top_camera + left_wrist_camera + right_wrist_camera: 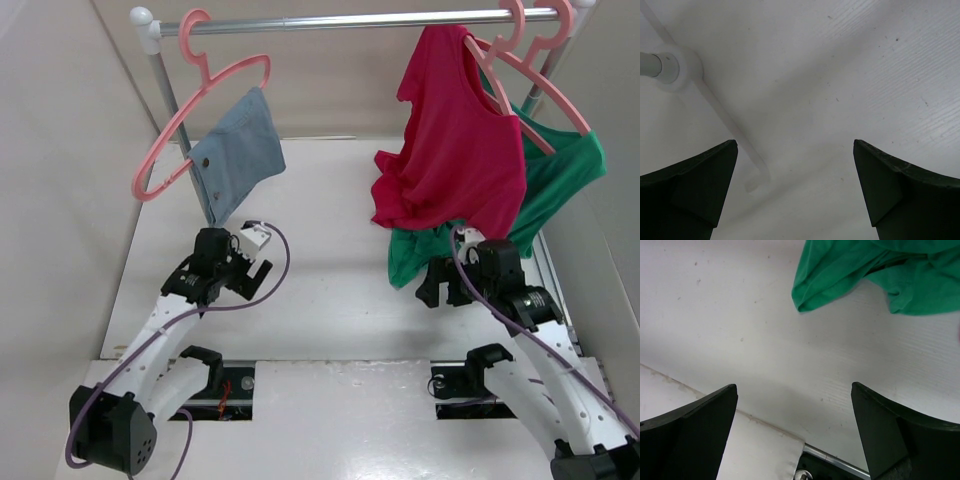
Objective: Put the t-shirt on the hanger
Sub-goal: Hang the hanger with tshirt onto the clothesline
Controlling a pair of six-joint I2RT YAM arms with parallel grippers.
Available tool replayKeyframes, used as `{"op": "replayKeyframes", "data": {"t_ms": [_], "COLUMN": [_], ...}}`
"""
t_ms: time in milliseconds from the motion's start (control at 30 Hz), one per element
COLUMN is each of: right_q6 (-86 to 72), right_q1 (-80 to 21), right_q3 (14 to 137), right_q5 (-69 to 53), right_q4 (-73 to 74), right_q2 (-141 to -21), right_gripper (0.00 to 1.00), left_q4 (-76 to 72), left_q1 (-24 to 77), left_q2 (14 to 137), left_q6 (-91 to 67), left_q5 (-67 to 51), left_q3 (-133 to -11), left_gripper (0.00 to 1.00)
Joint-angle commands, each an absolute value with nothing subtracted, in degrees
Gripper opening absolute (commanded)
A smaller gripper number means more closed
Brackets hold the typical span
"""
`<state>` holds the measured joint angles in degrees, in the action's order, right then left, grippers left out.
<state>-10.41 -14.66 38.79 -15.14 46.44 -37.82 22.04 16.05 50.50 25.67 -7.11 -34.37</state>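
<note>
The crimson t-shirt [455, 150] hangs bunched from a pink hanger [500, 75] whose hook sits on the rail at the upper right. Its lower edge drapes just above my right wrist. My right gripper [437, 283] stands open, low over the table below the t-shirt. In the right wrist view the right gripper [795, 432] has only the bare table between its dark fingers [705, 425]. My left gripper [250, 272] is open too, near the rack's left post. In the left wrist view nothing sits between the fingers of the left gripper [795, 192].
A green top [565, 175] hangs on a second pink hanger behind the t-shirt, with its hem [865, 270] on the table. A denim piece [238, 150] hangs on a third pink hanger [185, 120] at the left. The rail [350, 20] spans the back. The rack's foot [682, 70] stands near my left gripper.
</note>
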Motion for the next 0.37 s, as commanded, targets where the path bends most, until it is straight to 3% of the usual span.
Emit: {"op": "replayKeyframes", "data": {"t_ms": [0,333], "right_q6": [-11.34,-11.17], "right_q1": [-15.03,-15.03], "right_q3": [39.03,37.35], "right_q5": [-14.33,-15.12], "right_q4": [43.68,43.69], "right_q2": [-34.99,-33.84], "right_gripper": [1.0,1.0], "left_q4": [20.39,19.86], "left_q1": [15.47,13.89], "left_q2": [49.92,49.92], "left_q6": [26.02,26.02], "left_q5": [-6.15,-6.15], "left_q3": [-33.75,-33.22], "left_gripper": [1.0,1.0]}}
